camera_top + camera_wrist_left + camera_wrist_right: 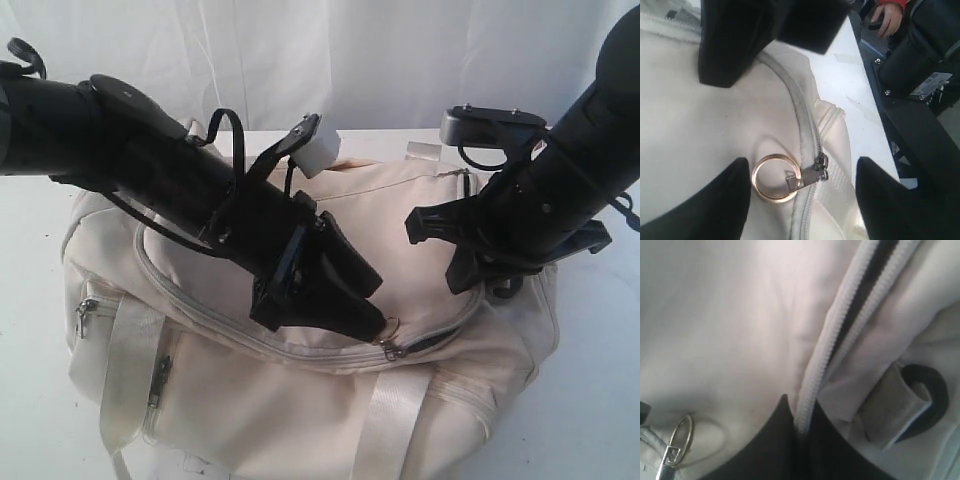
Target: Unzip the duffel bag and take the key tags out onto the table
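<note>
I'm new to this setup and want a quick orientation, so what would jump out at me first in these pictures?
The big cream duffel bag fills the exterior view. Above its top, the left gripper hangs open over a gold ring pull on the slider. By the right gripper, the zipper gapes slightly, showing dark inside.

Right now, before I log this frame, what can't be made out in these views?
- Key tags: in no view; the duffel bag shows only a dark slit at its part-open zipper, right wrist view.
- Right gripper: tips merge into one dark blur in the right wrist view; whether it pinches the zipper tape is unclear.
- How far the zipper is open: the right gripper covers the end of the gap in the exterior view.
</note>
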{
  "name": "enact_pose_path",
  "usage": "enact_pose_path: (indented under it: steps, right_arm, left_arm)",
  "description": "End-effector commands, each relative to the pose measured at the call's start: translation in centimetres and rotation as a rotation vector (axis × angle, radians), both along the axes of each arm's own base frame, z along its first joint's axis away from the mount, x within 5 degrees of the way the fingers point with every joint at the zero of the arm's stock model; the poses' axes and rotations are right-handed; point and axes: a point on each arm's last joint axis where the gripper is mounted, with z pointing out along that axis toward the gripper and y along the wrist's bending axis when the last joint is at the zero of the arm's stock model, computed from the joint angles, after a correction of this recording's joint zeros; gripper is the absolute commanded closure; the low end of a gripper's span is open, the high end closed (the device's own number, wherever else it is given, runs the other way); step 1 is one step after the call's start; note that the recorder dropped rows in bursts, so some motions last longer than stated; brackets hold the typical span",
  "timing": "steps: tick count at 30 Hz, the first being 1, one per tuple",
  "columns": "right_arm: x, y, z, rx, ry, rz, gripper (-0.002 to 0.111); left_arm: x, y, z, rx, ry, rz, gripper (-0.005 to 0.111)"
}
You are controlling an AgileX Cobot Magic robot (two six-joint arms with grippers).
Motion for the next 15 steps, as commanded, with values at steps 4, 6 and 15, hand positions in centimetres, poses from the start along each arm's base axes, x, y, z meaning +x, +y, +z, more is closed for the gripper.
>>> enact_pose_path:
  steps: [4, 6, 15]
  right_arm:
    - [0.2, 0.0, 0.2, 0.018, -0.002, -0.004, 0.108]
    - [0.2, 0.0, 0.2, 0.018, -0.002, -0.004, 0.108]
    - [0.2, 0.0, 0.2, 0.018, -0.002, -0.004, 0.108]
  left_arm:
    - [-0.3, -1.8, -1.5, -0.064, -0.251, -0.118, 0.042]
    - [-0.7, -2.4, -1.5, -0.085, -0.337, -0.176, 0.042]
    - [-0.8, -2.6, -2.0, -0.041, -0.425, -0.202, 0.043]
